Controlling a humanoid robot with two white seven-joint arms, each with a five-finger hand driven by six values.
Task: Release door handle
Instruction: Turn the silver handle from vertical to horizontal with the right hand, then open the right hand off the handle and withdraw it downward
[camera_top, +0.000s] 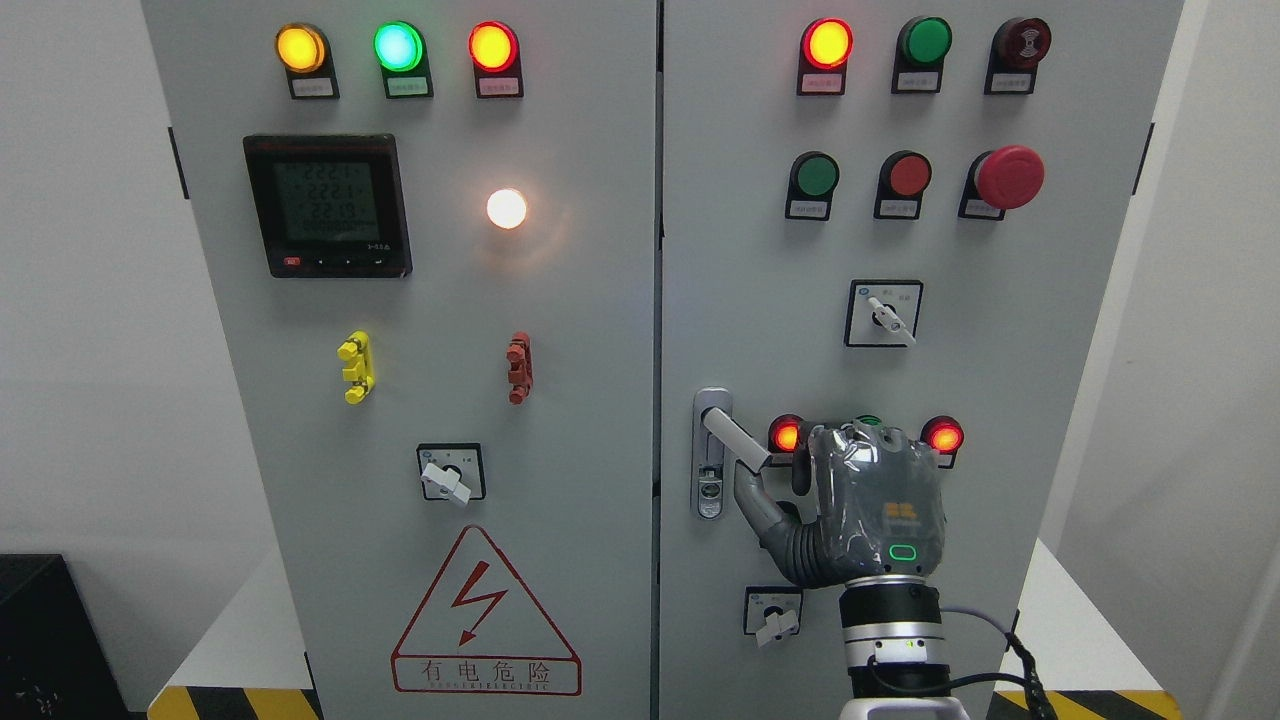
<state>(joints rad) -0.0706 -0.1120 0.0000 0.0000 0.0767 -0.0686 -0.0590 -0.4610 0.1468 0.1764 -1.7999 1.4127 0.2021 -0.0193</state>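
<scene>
**One hand at the door handle, letting go not yet certain**

One right hand (868, 500) sits low on the cabinet's right door (1050, 400), back toward the camera; its thumb reaches up to the free end of the door handle (735, 442), which juts out tilted from its lock plate (710, 455) at the door's left edge; whether the curled fingers are clenched on the handle I cannot tell, since the palm hides them. Just behind the hand glow two red lamps (786, 435); a selector switch (773, 612) sits below. Judged risk: pulling away with a finger hooked could turn the handle or brush those controls.
</scene>
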